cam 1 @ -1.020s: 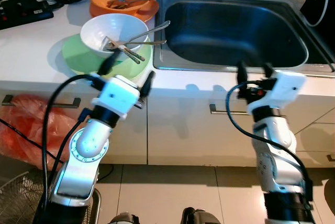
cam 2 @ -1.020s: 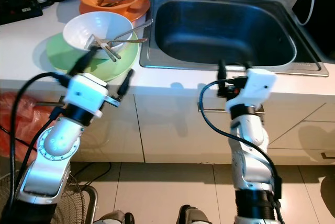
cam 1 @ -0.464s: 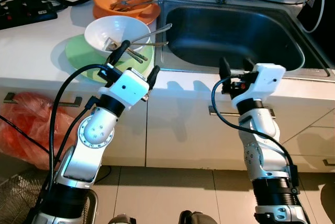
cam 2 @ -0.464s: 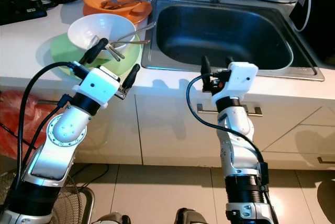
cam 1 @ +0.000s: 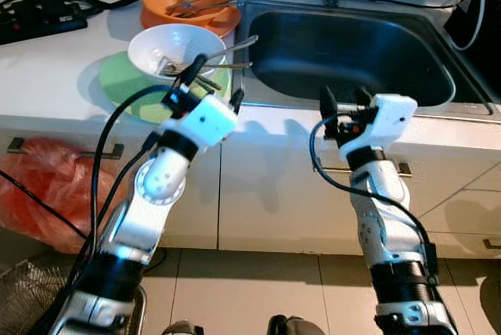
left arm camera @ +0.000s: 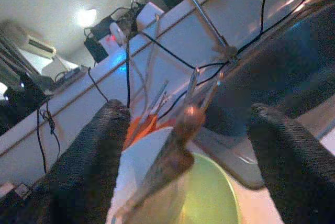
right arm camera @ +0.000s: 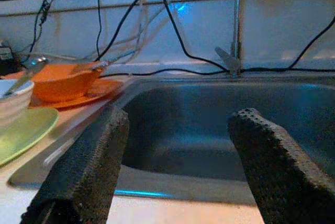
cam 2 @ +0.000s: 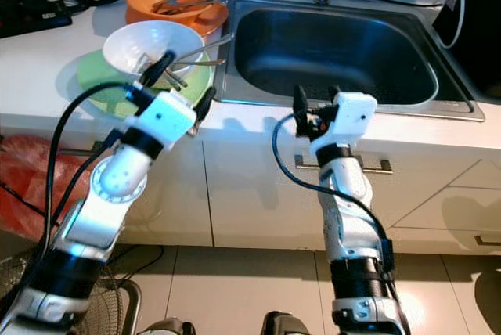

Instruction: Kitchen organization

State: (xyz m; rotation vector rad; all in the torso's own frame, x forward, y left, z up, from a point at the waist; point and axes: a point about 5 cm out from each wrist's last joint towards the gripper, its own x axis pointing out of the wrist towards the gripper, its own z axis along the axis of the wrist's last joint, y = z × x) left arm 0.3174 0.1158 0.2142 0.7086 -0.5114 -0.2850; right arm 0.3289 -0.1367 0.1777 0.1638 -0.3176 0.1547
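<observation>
1. White countertop (cam 1: pixel 47 61) holds a steel sink (cam 1: pixel 352 49).
2. White bowl (cam 1: pixel 168 45) with cutlery (cam 1: pixel 223 47) sits on green plate (cam 1: pixel 117 88), left of sink; orange bowl (cam 1: pixel 184 2) behind.
3. Left gripper (cam 1: pixel 215 84) fingers spread, at plate's near edge.
4. Right gripper (cam 1: pixel 344 100) fingers spread, at sink's front rim.
</observation>
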